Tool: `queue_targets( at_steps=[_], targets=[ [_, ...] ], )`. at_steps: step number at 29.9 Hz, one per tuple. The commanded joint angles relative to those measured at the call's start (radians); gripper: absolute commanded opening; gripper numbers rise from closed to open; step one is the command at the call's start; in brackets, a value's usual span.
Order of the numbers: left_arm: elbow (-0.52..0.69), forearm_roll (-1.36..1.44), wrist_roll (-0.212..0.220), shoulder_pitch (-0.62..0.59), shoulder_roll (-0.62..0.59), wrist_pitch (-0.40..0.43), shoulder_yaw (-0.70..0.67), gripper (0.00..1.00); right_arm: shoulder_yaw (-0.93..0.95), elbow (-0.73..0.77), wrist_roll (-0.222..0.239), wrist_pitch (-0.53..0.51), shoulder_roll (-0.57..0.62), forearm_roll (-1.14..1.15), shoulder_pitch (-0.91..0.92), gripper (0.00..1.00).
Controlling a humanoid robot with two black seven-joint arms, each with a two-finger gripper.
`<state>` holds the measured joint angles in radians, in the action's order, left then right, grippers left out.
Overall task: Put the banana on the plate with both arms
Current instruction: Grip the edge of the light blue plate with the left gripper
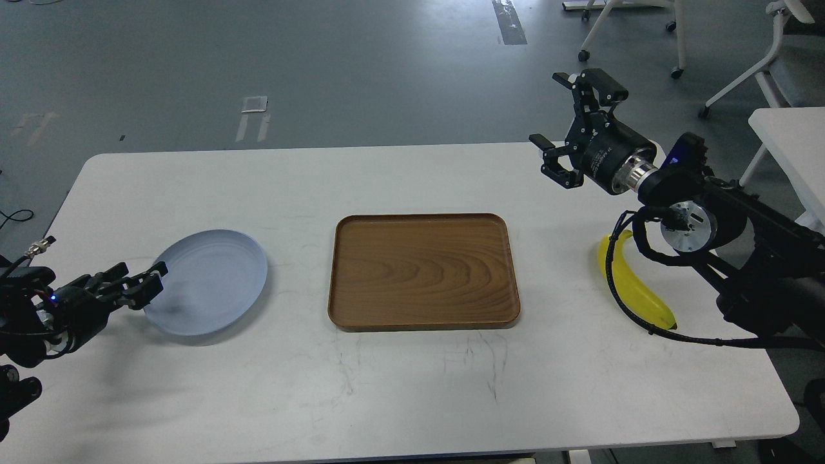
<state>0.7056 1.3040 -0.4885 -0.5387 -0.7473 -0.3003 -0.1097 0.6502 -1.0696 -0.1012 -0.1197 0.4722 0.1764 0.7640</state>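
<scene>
The yellow banana (630, 283) lies on the white table at the right, under my right forearm, with a black cable across it. My right gripper (568, 125) is raised above the table's far right part, up and left of the banana. Its fingers are spread wide and hold nothing. The pale blue plate (209, 280) sits on the table at the left. My left gripper (147, 283) is at the plate's left rim, its fingers close together over the edge. I cannot tell whether they pinch the rim.
A brown wooden tray (423, 270) lies empty in the middle of the table, between plate and banana. Beyond the table are grey floor, chairs on castors (677, 71) at the back right, and another white table (789, 138) at the right edge.
</scene>
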Motion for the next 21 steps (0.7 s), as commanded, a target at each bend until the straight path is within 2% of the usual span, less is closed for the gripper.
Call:
queue_targets(
  at_steps=[1, 4, 7, 11, 12, 14, 21],
  targets=[
    [0.0, 0.0, 0.0, 0.0, 0.0, 0.001, 0.008, 0.65, -0.001, 0.0, 0.0, 0.0, 0.0, 0.0, 0.001, 1.0],
    [0.0, -0.002, 0.0, -0.001, 0.008, 0.001, 0.041, 0.62, -0.003, 0.0, 0.0, 0.0, 0.0, 0.0, 0.0, 1.0],
    [-0.001, 0.0, 0.0, 0.0, 0.014, 0.001, 0.044, 0.54, -0.003, 0.0, 0.0, 0.002, 0.0, 0.0, 0.0, 1.0],
    [-0.003, 0.001, 0.0, 0.0, 0.014, 0.003, 0.071, 0.18, -0.003, 0.002, 0.0, 0.002, 0.0, 0.0, 0.001, 1.0],
    [-0.003, 0.0, 0.0, -0.003, 0.014, 0.003, 0.082, 0.15, -0.003, 0.002, 0.0, 0.002, 0.0, 0.0, 0.0, 1.0],
    [-0.017, -0.005, 0.0, -0.009, 0.012, 0.004, 0.091, 0.0, -0.003, 0.002, 0.0, 0.003, 0.0, 0.0, 0.0, 1.0],
    [-0.032, -0.009, 0.0, -0.015, 0.012, 0.003, 0.085, 0.0, -0.003, 0.01, -0.003, 0.015, -0.001, 0.0, 0.0, 1.0]
  ],
)
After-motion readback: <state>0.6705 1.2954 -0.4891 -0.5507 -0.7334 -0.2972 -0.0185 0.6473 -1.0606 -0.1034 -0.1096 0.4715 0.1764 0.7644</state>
